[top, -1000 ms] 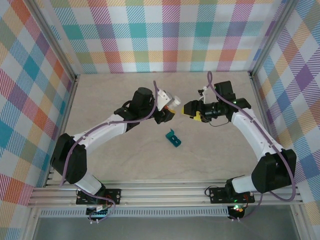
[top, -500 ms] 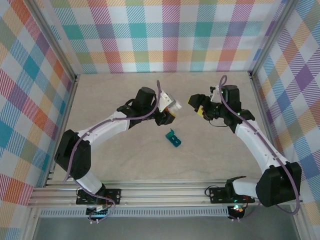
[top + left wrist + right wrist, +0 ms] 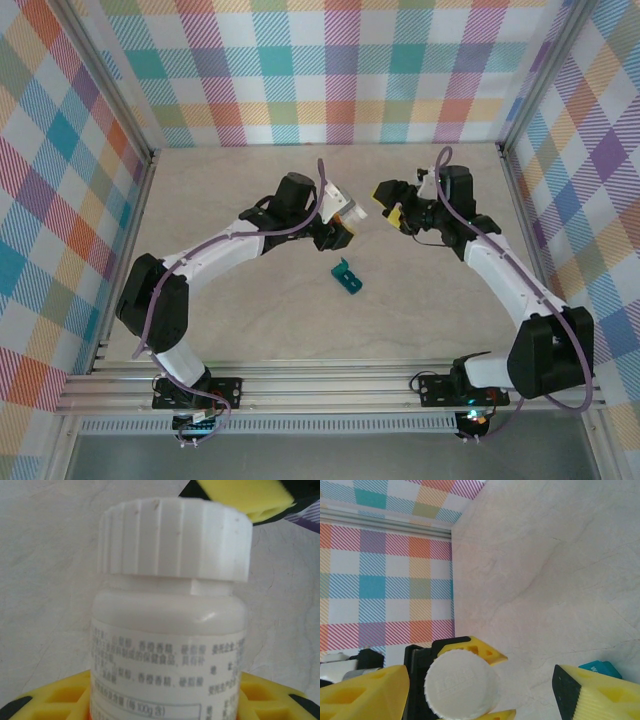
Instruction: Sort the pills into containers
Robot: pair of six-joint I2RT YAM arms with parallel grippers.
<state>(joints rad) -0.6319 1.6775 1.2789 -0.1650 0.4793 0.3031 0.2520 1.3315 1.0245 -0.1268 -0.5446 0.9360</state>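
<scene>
My left gripper [image 3: 340, 222] is shut on a small white bottle [image 3: 347, 210], held off the table with its ribbed cap [image 3: 172, 540] pointing right. Yellow fingers [image 3: 47, 700] clamp the labelled body. My right gripper [image 3: 386, 203] faces that cap end on and is open. In the right wrist view the cap [image 3: 462, 684] sits between my wide-apart fingers [image 3: 365, 692], nearer the left one, with a gap to each. The teal pill box, the containers [image 3: 346, 277], lies on the table below both grippers, also as a teal corner [image 3: 600, 669]. The pills are out of view.
The beige marbled tabletop [image 3: 240, 310] is walled by checked panels on three sides, with metal frame posts [image 3: 520, 110] at the corners. Both arms arch in from the near rail [image 3: 330, 385] and meet at mid table.
My right gripper has swung a little farther back, up to the bottle's cap. The left gripper with the bottle has come down slightly. The pill box has not moved.
</scene>
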